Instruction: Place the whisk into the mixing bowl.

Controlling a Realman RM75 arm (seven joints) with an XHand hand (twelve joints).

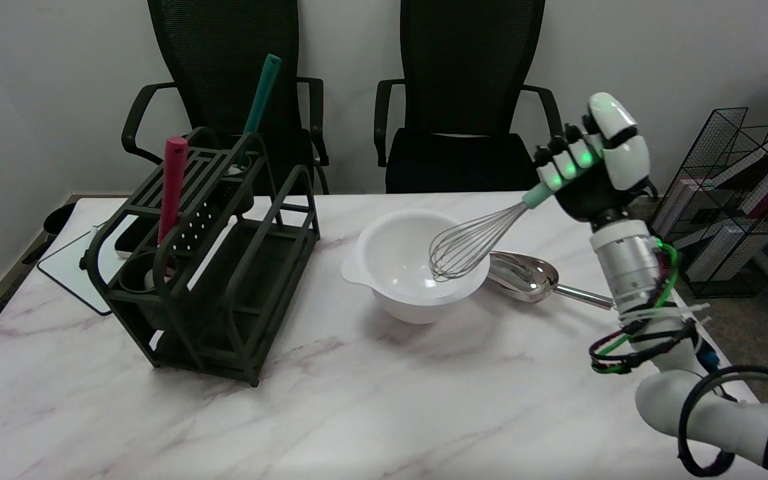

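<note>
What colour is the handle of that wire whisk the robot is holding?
Pale mint green, on the metal wire whisk in the right hand; head view.

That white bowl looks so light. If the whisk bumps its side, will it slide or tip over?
The bowl looks like thin plastic, so probably light, and it sits on a smooth marble-look table: a nudge would likely slide it. It is wide and low, so tipping seems unlikely. The whisk, held by the right hand, has springy wires that should soften a bump.

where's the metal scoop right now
The shiny metal scoop lies on the marble table, right of centre, beside the white mixing bowl's right side.
</note>
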